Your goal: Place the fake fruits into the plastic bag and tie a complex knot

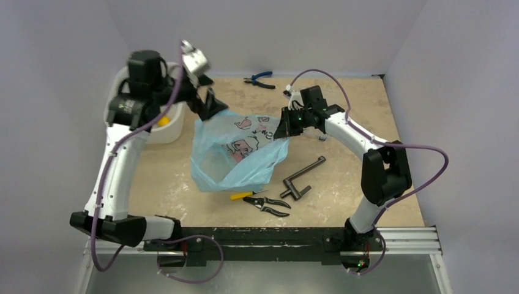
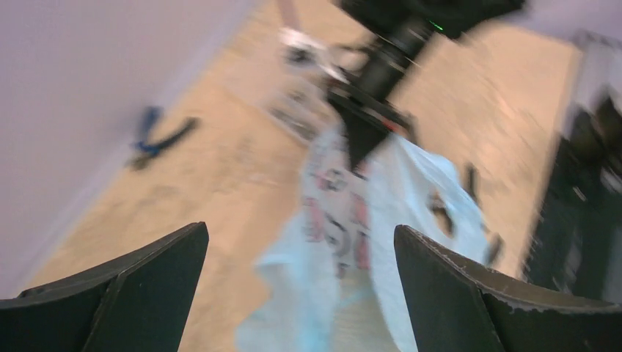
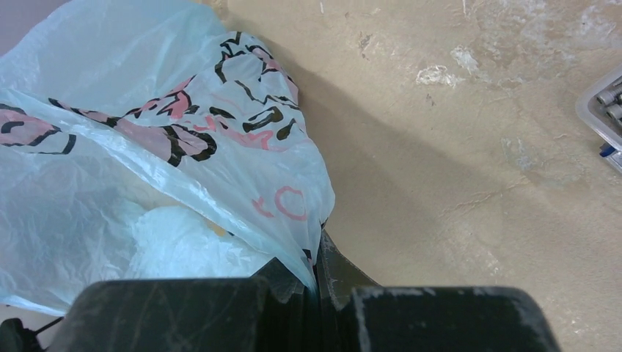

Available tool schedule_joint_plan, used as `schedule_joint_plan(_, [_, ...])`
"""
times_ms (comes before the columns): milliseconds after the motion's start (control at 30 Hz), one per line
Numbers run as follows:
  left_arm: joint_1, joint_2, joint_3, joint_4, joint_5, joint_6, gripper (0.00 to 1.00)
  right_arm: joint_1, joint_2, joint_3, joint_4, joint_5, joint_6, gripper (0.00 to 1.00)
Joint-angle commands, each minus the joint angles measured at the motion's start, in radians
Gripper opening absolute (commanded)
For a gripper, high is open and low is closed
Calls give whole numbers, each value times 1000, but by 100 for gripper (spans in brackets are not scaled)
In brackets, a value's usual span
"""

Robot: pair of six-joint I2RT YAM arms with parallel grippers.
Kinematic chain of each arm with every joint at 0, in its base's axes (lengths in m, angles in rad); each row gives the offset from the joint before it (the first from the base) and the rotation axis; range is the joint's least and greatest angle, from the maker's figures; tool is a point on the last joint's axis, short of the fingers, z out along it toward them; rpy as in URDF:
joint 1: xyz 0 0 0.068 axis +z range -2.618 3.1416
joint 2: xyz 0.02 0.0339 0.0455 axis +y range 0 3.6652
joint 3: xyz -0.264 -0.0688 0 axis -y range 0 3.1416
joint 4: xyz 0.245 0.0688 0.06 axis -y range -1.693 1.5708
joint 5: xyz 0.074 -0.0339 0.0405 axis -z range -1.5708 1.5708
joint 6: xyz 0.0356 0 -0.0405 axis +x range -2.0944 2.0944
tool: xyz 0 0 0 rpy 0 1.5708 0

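The light-blue plastic bag [image 1: 235, 150] with pink and dark print lies slumped mid-table, its mouth held up. My right gripper [image 1: 284, 128] is shut on the bag's right edge; in the right wrist view the film [image 3: 183, 147] is pinched between the jaws [image 3: 315, 275]. My left gripper [image 1: 211, 105] is open above the bag's upper left corner. In the blurred left wrist view its fingers [image 2: 147, 293] stand wide apart with the bag [image 2: 345, 220] beyond them. A yellow thing [image 1: 163, 121] shows in the white tub. The green fruits are hidden. No knot shows.
The white tub [image 1: 174, 128] stands at the back left under my left arm. Blue pliers [image 1: 260, 79] lie at the back wall. A black crank tool [image 1: 303, 177] and black-handled cutters [image 1: 263, 202] lie in front of the bag. A clear box corner [image 3: 605, 110] shows at the right.
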Motion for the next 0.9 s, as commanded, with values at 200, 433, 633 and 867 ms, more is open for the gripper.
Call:
schedule_joint_plan(200, [515, 396, 448, -184, -464, -119, 94, -2, -44, 43, 23, 28, -12, 0])
schedule_joint_plan(433, [628, 621, 440, -231, -556, 12, 88, -3, -25, 62, 19, 33, -26, 0])
schedule_joint_plan(633, [662, 584, 162, -132, -680, 135, 86, -3, -15, 69, 24, 44, -32, 0])
schedule_joint_plan(867, [673, 484, -58, -171, -719, 151, 77, -19, -15, 63, 19, 33, -37, 0])
